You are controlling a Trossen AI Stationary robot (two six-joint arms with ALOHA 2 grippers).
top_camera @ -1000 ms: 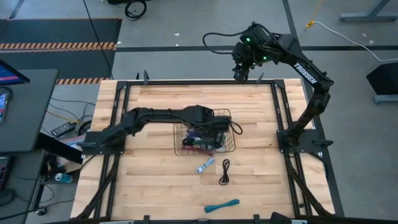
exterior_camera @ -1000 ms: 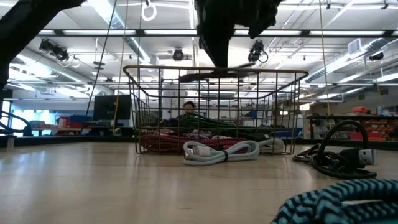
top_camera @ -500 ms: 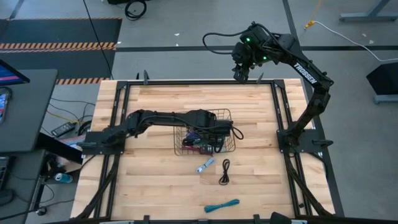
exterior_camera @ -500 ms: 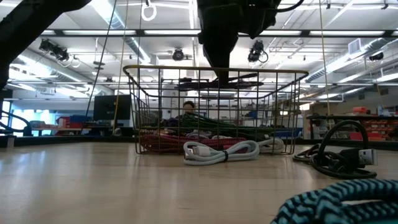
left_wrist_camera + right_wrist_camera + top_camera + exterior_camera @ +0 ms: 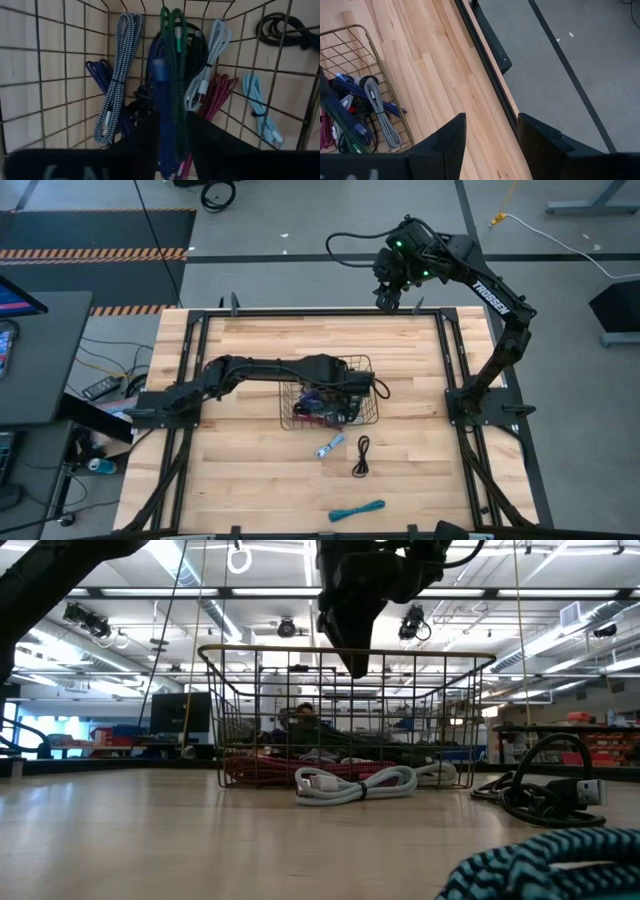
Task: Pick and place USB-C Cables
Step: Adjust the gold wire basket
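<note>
Green cable [image 5: 172, 60] end hidden between left gripper [image 5: 172, 142] fingers.

left gripper [image 5: 170, 135]: extended mid-table, pointing down, fingers parted | right gripper [image 5: 490, 135]: raised at far edge, fingers apart

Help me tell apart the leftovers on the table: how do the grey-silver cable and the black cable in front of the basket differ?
The grey-silver cable is pale and lies flat in a tight bundle; the black cable is dark, and its loose loop stands up off the table. In the high view, the grey-silver cable sits nearer the basket, the black one beside it. Both lie outside the basket, unheld.
</note>
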